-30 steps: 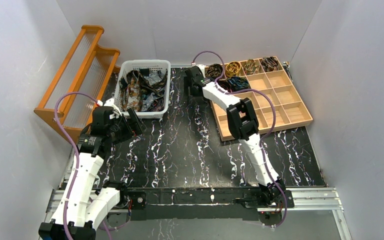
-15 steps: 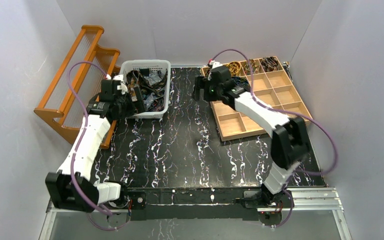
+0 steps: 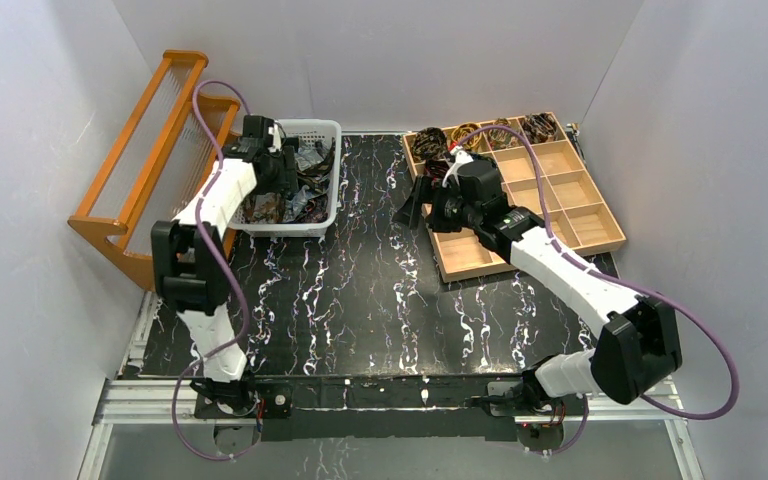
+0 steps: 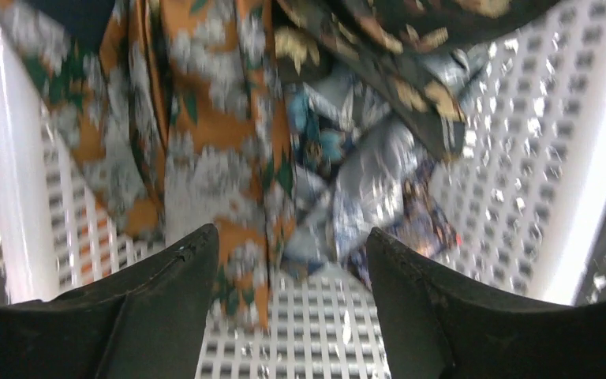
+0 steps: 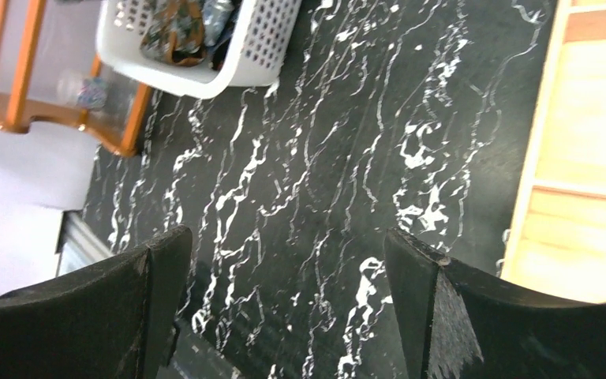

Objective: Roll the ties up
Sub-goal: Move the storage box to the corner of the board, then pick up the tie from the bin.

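Note:
Several loose ties (image 3: 290,185) lie heaped in the white basket (image 3: 305,228). My left gripper (image 3: 282,172) is open, high inside the basket. In the left wrist view (image 4: 292,237) it hangs well above the mesh floor, with a rust-orange tie with grey mottling (image 4: 205,118) and a blue-silver tie (image 4: 363,181) just ahead of the fingertips; nothing is held. Small rolled ties (image 3: 466,135) sit in the wooden tray's back row. My right gripper (image 3: 418,206) is open and empty over the black table by the tray's left edge, as the right wrist view (image 5: 288,237) shows.
The wooden compartment tray (image 3: 560,215) stands at the back right; its edge shows in the right wrist view (image 5: 592,158). An orange wooden rack (image 3: 150,150) stands left of the basket. The black marbled table (image 3: 360,290) lies between the arms. Grey walls enclose the space.
My left arm has swung from the table's left side down into the basket. My right gripper has moved from the tray's back left corner forward along its left edge.

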